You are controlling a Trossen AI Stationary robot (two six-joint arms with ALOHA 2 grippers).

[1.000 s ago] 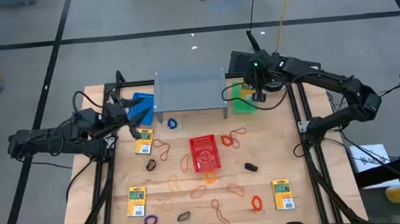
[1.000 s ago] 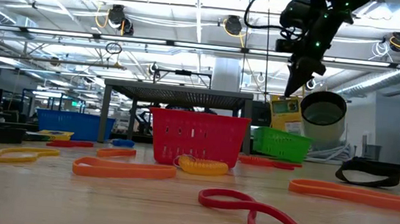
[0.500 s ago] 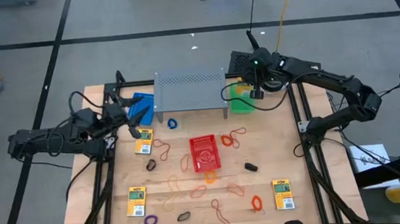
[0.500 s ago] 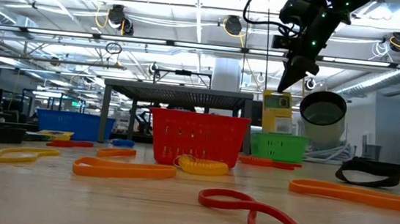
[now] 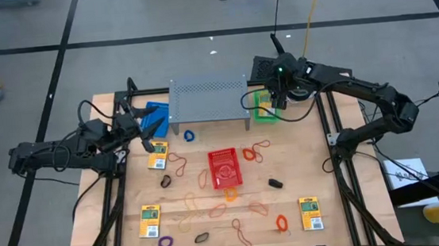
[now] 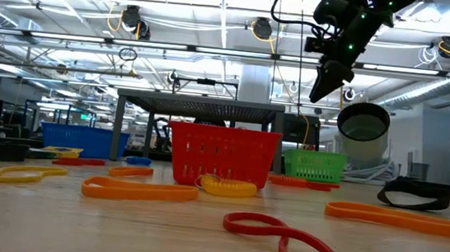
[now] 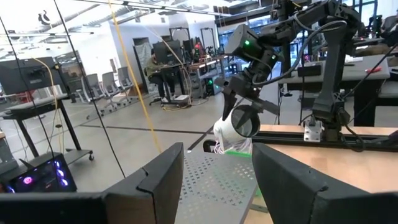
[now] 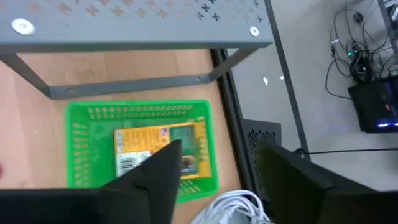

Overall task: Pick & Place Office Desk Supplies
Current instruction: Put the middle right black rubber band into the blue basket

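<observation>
Packets, flat rectangular yellow-and-green ones: you are seeing one (image 8: 163, 155) lying inside the green mesh basket (image 8: 78, 162), label up, directly under your right gripper (image 8: 214, 171), whose fingers are standing spread and holding nothing. Three more are lying on the wooden table (image 5: 319, 170): one (image 5: 157, 153) near the left gripper (image 5: 135, 124), one (image 5: 149, 221) at the near left and one (image 5: 311, 213) at the near right. Thin rubber-band loops (image 5: 255, 152) are lying scattered around the red mesh basket (image 5: 224, 169). Your left gripper's fingers are likewise standing apart, high above the blue mesh basket (image 5: 157, 114).
</observation>
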